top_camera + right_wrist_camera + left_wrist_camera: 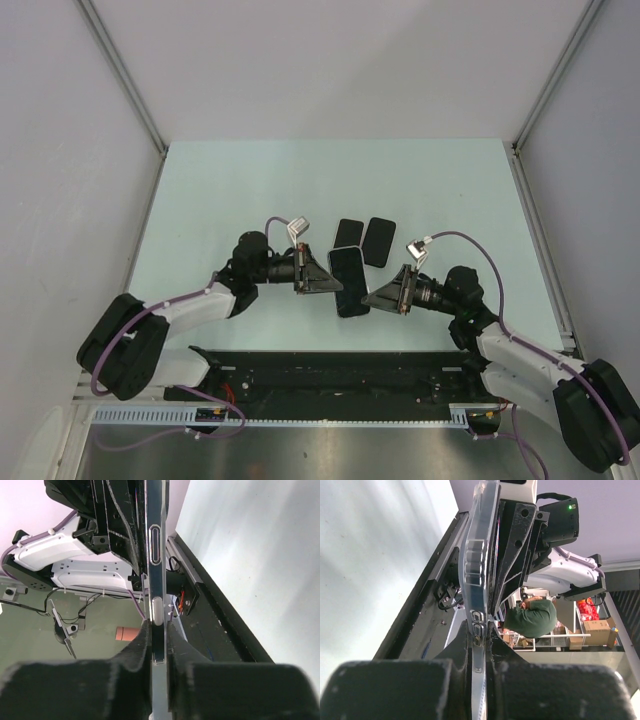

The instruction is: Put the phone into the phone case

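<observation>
Left gripper (479, 647): jaws pressed onto the near edge of the clear phone case (479, 575), held edge-on and upright. The black frame of the other arm sits directly behind it.

Right gripper (157, 637): jaws pinching the phone (156, 555) by its silver side rail, edge-on, side buttons facing the camera.

Top view: the two grippers face each other over the near middle of the table (250, 190). Phone and case read as one dark slab between them, off the surface. Cannot tell whether the phone is seated in the case or only against it.

Surroundings: two dark flat slabs (363, 238) lie side by side on the table just beyond the held pair, apart from both grippers. Black rail (330, 365) runs along the near edge.
</observation>
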Robot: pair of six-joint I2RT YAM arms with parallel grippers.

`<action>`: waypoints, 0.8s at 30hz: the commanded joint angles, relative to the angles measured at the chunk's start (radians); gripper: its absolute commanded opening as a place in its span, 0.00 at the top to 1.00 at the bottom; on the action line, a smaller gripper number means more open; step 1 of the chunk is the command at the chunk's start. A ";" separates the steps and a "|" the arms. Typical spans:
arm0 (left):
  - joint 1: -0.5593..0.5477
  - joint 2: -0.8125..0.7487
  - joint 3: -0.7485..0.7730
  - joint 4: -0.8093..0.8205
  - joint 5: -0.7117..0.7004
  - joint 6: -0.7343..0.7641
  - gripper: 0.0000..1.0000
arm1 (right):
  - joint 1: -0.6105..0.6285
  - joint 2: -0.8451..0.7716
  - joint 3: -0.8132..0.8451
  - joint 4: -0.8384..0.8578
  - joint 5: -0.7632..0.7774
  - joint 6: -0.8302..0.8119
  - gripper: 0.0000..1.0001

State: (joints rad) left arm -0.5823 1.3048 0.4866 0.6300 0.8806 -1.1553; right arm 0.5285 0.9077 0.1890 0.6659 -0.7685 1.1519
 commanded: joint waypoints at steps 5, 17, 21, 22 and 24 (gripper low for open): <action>0.021 -0.044 0.067 -0.240 -0.107 0.221 1.00 | 0.008 0.002 0.023 0.103 -0.026 0.083 1.00; 0.012 -0.124 0.075 -0.260 0.128 0.315 1.00 | -0.016 -0.061 0.161 -0.187 -0.006 -0.227 0.41; -0.017 -0.142 0.089 -0.273 0.169 0.328 1.00 | -0.058 -0.024 0.193 -0.167 -0.037 -0.242 0.32; -0.033 -0.148 0.093 -0.283 0.172 0.341 1.00 | -0.064 -0.009 0.214 -0.170 -0.046 -0.254 0.31; -0.043 -0.156 0.105 -0.312 0.170 0.359 1.00 | -0.076 0.028 0.231 -0.155 -0.072 -0.251 0.31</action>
State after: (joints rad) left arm -0.5968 1.2030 0.5343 0.3260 0.9756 -0.8639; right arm 0.4744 0.8894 0.3542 0.4934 -0.7887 0.9516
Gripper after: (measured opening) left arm 0.063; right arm 0.686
